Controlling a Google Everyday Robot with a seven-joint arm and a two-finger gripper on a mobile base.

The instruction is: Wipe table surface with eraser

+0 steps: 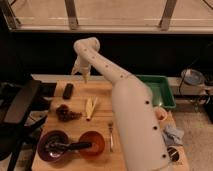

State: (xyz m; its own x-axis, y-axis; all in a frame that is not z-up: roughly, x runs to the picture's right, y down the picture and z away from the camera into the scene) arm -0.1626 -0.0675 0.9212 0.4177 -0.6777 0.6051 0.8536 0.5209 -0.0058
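The eraser (68, 90), a small black oblong block, lies flat near the far left corner of the light tan table surface (100, 125). My gripper (81, 74) hangs above the table's far edge, pointing down, a little to the right of and beyond the eraser and not touching it. It is open and holds nothing. My pale arm reaches in from the lower right and hides much of the table's right half.
A green tray (161, 90) sits at the far right. A pale yellow strip (90, 107), a dark cluster (67, 113), a fork (111, 135), a purple bowl (52, 146) and a red-brown bowl (91, 144) lie on the table. A black chair (20, 105) stands at the left.
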